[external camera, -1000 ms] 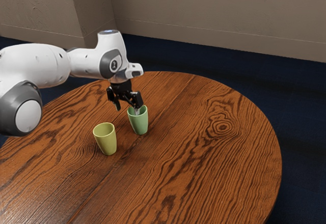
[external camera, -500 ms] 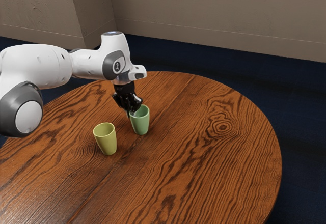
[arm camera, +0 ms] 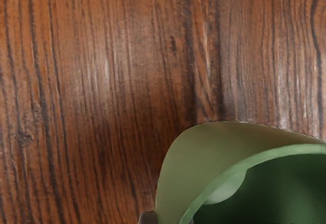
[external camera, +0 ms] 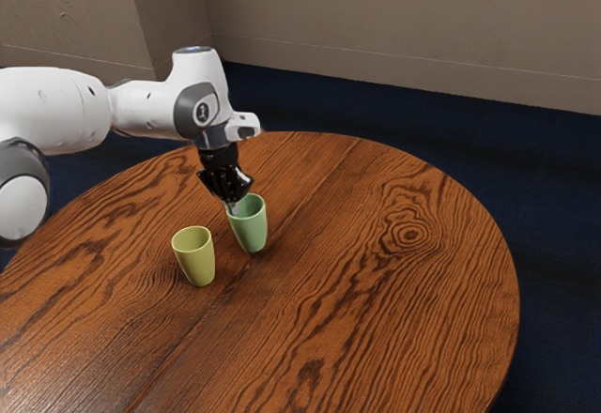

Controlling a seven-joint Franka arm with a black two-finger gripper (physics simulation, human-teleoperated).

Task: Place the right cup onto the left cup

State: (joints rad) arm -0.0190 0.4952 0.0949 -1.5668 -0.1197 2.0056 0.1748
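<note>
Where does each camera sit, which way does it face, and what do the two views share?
Exterior view: set at the arm's side, looking down at a slant across the round table toward the wall; the white arm enters from the exterior view's left, its black gripper at the green cup.
Wrist view: mounted on the hand, facing the tabletop; a small dark piece by the cup may be a fingertip.
Shared: the green cup and the wood-grained tabletop.

Cups, two in all: green cup (external camera: 253, 233), one; yellow cup (external camera: 198, 265), one. Table (external camera: 376, 291), one piece. Robot arm (external camera: 146, 109), one unit. Tool (external camera: 233, 207), one unit. Blue floor (external camera: 554, 206), one.
</note>
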